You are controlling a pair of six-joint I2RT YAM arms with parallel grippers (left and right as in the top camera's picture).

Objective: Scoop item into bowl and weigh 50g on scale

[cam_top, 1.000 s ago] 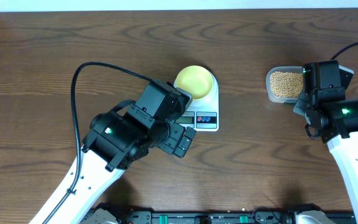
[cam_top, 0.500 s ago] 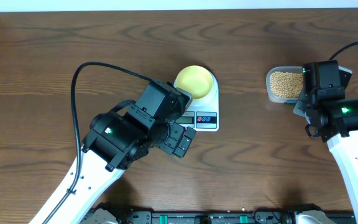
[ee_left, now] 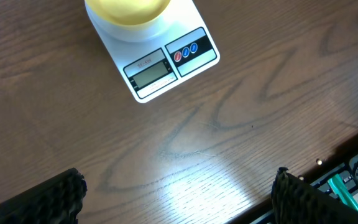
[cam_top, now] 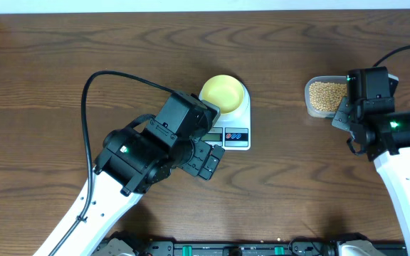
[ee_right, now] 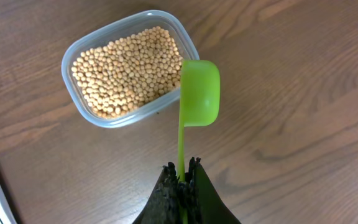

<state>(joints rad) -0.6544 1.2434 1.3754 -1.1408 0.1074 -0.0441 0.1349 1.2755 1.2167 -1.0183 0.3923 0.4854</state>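
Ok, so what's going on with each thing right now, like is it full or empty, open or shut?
bowl: empty, sitting on the scale.
scale: bowl on top; display too small to read.
tub: lid off, full of beans.
scoop: empty, held by its handle, next to the tub's rim.
right gripper: shut on the scoop.
left gripper: open, holding nothing.

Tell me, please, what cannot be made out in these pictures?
1. Display of the scale: digits too small to read in the left wrist view, smaller still overhead.
2. Pale yellow bowl: cut off by the top edge in the left wrist view.
3. Green scoop: hidden under the right arm overhead; its handle end is buried in the right gripper in the right wrist view.
4. Clear tub: right side covered by the right arm overhead.
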